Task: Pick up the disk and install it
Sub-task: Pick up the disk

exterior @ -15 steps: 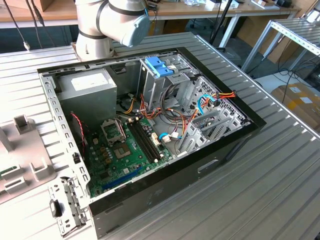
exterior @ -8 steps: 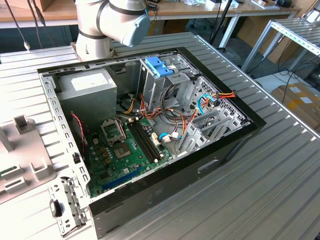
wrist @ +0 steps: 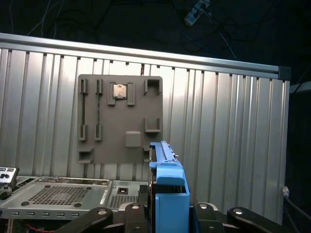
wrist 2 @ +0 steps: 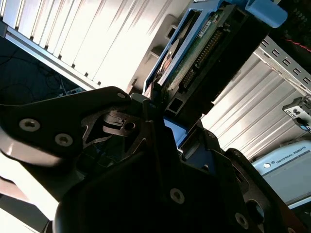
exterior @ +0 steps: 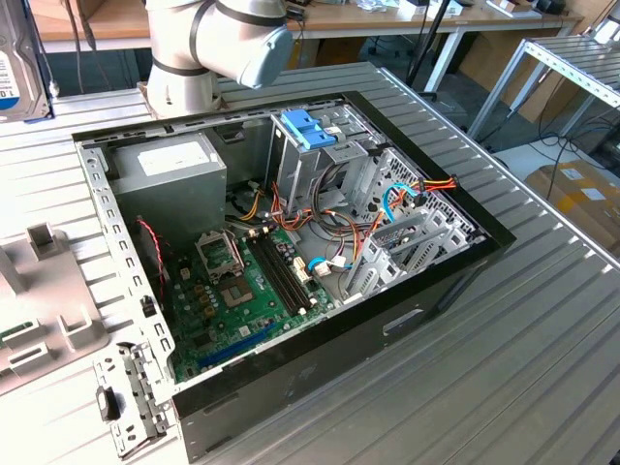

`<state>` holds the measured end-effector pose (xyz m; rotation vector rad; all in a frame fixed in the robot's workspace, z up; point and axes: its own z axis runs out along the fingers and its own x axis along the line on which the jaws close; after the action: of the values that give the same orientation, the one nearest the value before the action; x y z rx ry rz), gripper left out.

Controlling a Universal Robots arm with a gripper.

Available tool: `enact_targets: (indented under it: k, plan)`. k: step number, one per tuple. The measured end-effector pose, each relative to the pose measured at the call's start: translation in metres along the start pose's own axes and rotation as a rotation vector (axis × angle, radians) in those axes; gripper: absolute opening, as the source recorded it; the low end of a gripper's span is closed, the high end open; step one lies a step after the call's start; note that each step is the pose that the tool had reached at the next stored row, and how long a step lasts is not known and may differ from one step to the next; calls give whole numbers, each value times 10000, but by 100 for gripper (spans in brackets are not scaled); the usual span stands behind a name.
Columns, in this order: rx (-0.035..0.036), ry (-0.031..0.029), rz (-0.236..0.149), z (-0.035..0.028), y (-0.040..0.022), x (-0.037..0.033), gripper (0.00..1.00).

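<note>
Ribbed metal table [wrist: 218,121] behind, gripper [wrist: 169,208] clamped around the disk [wrist: 167,177], held on edge

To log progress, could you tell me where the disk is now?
The disk is at the exterior view's far left, held in the pincer outside the computer case.

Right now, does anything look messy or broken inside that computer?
Nothing looks broken. The computer case lies open with no side cover, and loose coloured cables sprawl across its middle. A metal bracket lies on the table beside the case's corner. The disk sits out of the case, clamped in the gripper.
</note>
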<state>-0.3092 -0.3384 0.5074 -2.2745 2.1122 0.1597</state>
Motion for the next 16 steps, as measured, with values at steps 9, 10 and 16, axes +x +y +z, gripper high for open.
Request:
enact_targets:
  k: [9,10,16]
  plan:
    - [0,1,0,-4,-79,10,37]
    - [0,1,0,-4,-90,11,37]
    - [0,0,0,-6,-152,18,37]
